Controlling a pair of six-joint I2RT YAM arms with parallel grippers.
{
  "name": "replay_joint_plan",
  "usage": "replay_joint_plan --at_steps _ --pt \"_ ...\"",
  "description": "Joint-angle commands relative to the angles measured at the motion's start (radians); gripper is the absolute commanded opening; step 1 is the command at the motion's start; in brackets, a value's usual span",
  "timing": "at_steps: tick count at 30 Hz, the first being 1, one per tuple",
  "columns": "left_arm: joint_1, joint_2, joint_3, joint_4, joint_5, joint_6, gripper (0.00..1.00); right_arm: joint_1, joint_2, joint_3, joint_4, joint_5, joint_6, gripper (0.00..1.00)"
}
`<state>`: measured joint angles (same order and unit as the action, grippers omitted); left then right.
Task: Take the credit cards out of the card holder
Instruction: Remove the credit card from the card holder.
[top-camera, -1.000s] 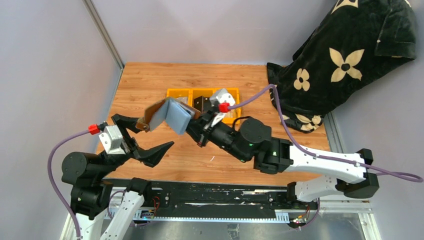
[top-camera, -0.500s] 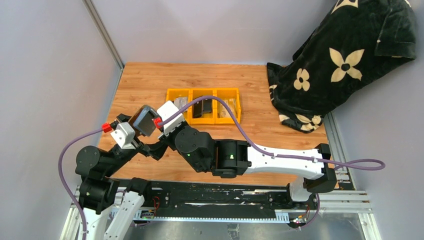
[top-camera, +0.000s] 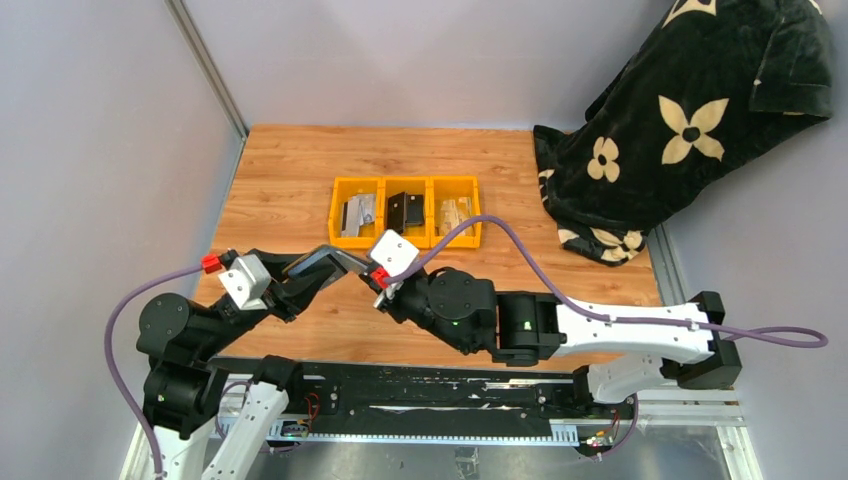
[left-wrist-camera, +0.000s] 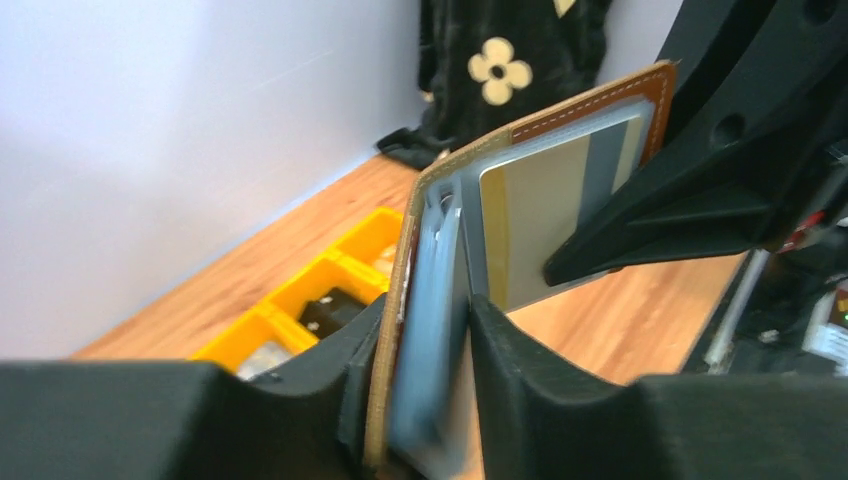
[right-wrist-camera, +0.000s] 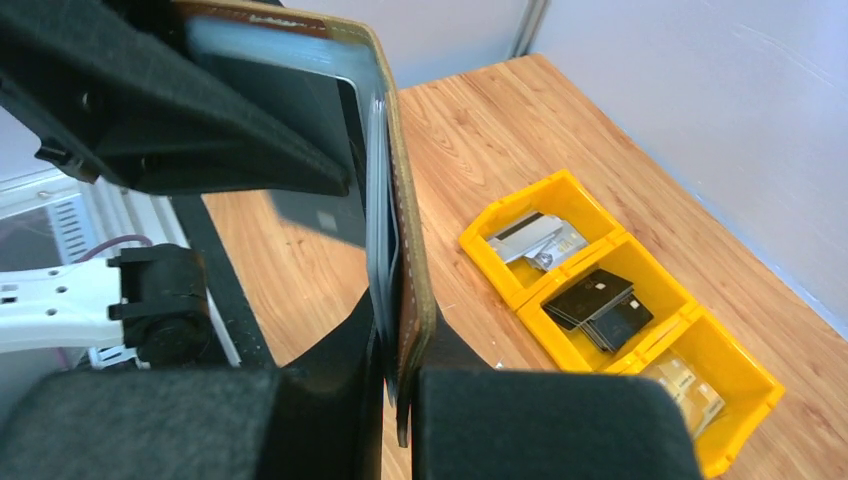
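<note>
Jointly, left pincer closing on card holder, right pincer clamping it

Your brown leather card holder is hanging half-open above the counter's nine o'clock side, a tan credit card sitting in its grey inside; more cards are lying at its two o'clock.

Robotics lab test cell.
Plain grey partition walls are enclosing a wooden table; an aluminium rail frame is carrying cabled robot arms; yellow sorting bins are sitting mid-table.
</note>
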<state>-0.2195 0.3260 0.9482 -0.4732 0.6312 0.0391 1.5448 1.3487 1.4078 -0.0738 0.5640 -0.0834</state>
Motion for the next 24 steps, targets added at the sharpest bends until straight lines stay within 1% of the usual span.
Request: replay_joint_plan --at_steps 1,3,4,5,6,7,8,9,10,12,14,16,19,23,24 --pt "-0.001 0.042 0.046 -0.037 0.071 -0.024 0.33 0.007 -0.094 -0.068 0.11 -0.098 -0.002 0.0" --pt "-0.001 0.053 0.058 -0.042 0.109 -0.055 0.31 -0.009 -0.14 -0.131 0.154 -0.16 0.029 0.0" --pt "-0.001 0.06 0.062 -0.044 0.139 -0.077 0.32 -0.022 -0.16 -0.152 0.173 -0.198 0.049 0.0" --pt "-0.001 0.068 0.065 -0.048 0.167 -0.102 0.37 -0.037 -0.176 -0.17 0.187 -0.247 0.072 0.0" --pt "-0.001 0.077 0.069 -0.056 0.192 -0.136 0.44 -0.058 -0.191 -0.186 0.199 -0.291 0.113 0.0" --pt "-0.001 0.088 0.078 -0.075 0.217 -0.152 0.55 -0.088 -0.204 -0.2 0.211 -0.33 0.148 0.0" --pt "-0.001 0.099 0.085 -0.091 0.25 -0.161 0.6 -0.111 -0.216 -0.212 0.222 -0.374 0.177 0.0" --pt "-0.001 0.109 0.09 -0.104 0.268 -0.17 0.63 -0.131 -0.228 -0.223 0.236 -0.431 0.214 0.0" --pt "-0.001 0.118 0.093 -0.111 0.28 -0.176 0.63 -0.147 -0.237 -0.236 0.253 -0.475 0.238 0.0" --pt "-0.001 0.13 0.098 -0.103 0.285 -0.198 0.57 -0.179 -0.249 -0.257 0.282 -0.542 0.282 0.0" --pt "-0.001 0.137 0.101 -0.073 0.279 -0.235 0.44 -0.2 -0.257 -0.272 0.299 -0.602 0.308 0.0" --pt "-0.001 0.139 0.1 -0.03 0.274 -0.282 0.33 -0.208 -0.262 -0.288 0.306 -0.618 0.316 0.0" --pt "-0.001 0.147 0.103 0.016 0.273 -0.359 0.2 -0.214 -0.266 -0.303 0.311 -0.646 0.326 0.0" --pt "-0.001 0.171 0.127 0.034 0.319 -0.417 0.13 -0.236 -0.275 -0.332 0.315 -0.685 0.356 0.0" --pt "-0.001 0.177 0.128 0.045 0.34 -0.434 0.08 -0.249 -0.277 -0.338 0.316 -0.701 0.369 0.0"
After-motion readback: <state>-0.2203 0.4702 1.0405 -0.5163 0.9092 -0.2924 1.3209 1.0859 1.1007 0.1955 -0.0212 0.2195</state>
